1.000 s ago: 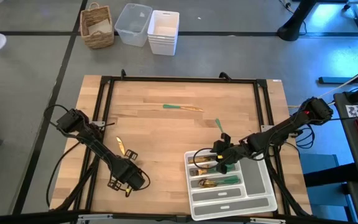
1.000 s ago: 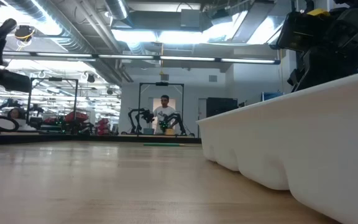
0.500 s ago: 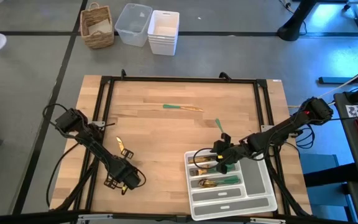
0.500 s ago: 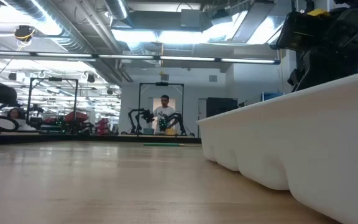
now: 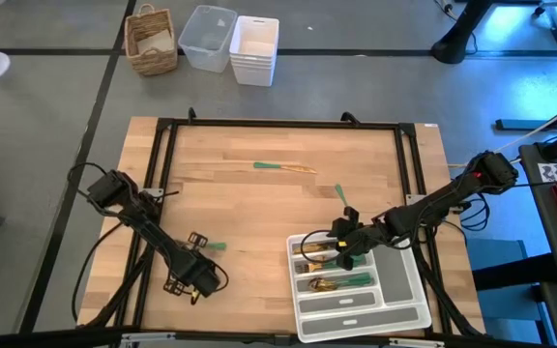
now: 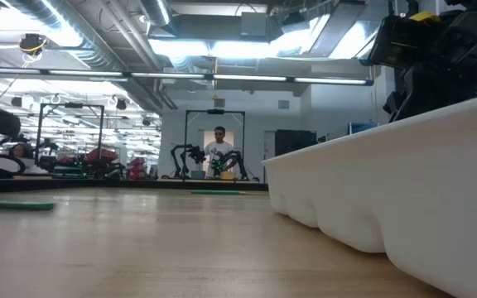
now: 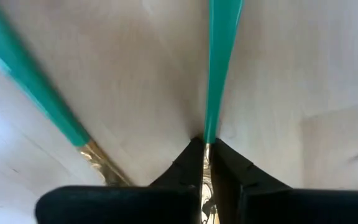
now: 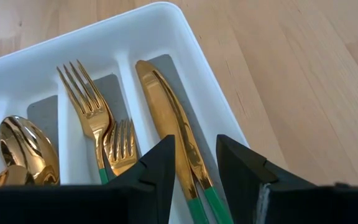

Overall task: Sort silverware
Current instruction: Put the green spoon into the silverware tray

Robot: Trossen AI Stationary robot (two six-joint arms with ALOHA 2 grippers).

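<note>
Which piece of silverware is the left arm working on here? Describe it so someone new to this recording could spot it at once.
Start at the wooden table and go to its near left part, far from the white tray. There the left gripper has its fingers shut on a green-handled piece, gripping where handle meets gold metal. Another green-handled piece lies beside it, untouched.

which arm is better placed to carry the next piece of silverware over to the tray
Left. The left gripper is shut on a green-handled utensil at the table's near left. The right gripper hangs open over the white tray, above a knife already in it, holding nothing.
</note>
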